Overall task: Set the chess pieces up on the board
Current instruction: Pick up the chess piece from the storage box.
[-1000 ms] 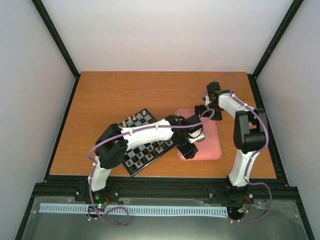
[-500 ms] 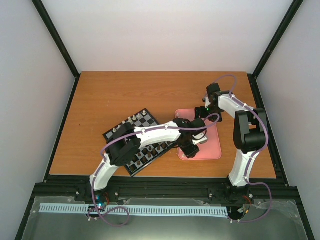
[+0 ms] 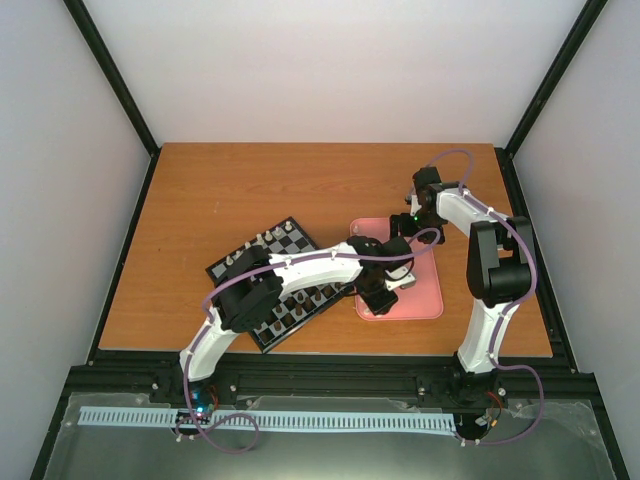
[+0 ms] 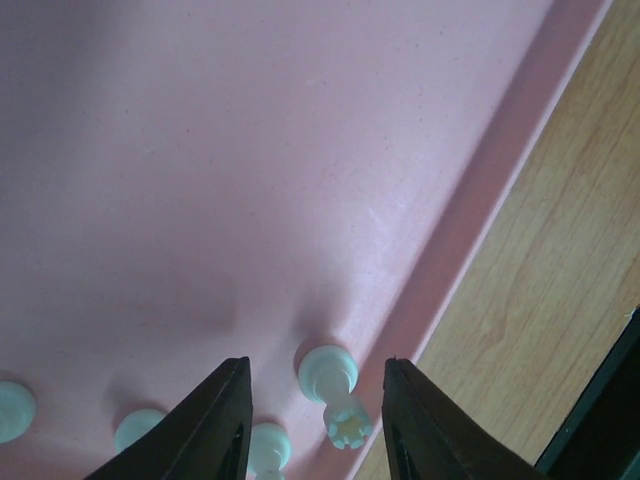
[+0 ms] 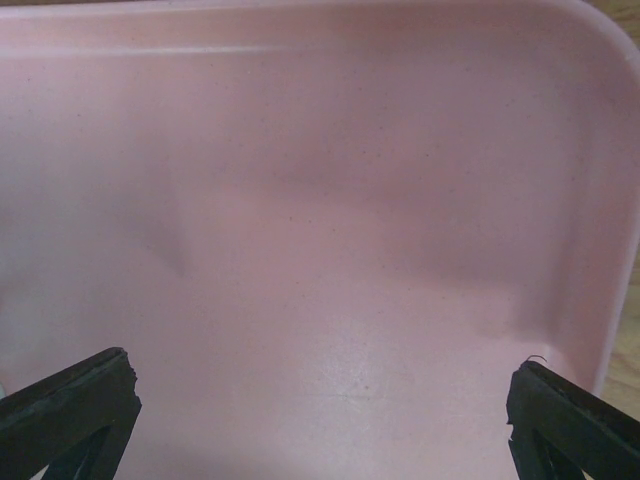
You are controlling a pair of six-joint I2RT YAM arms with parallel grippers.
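Left gripper [image 4: 316, 364] is half open around a cream-white chess piece [image 4: 331, 388] by the pink tray [image 4: 250, 150] edge, not touching it. Right gripper [image 5: 320, 363] is wide open over the tray, empty.

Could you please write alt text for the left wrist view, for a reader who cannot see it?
The left gripper straddles a cream-white chess piece near the rim of the pink tray, with gaps on both sides. Three more white pieces sit at lower left; wooden table shows at right.

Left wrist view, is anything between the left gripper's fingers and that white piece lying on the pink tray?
Partly. The white piece lies inside the open left gripper, but a second piece sits beside it in the same gap.
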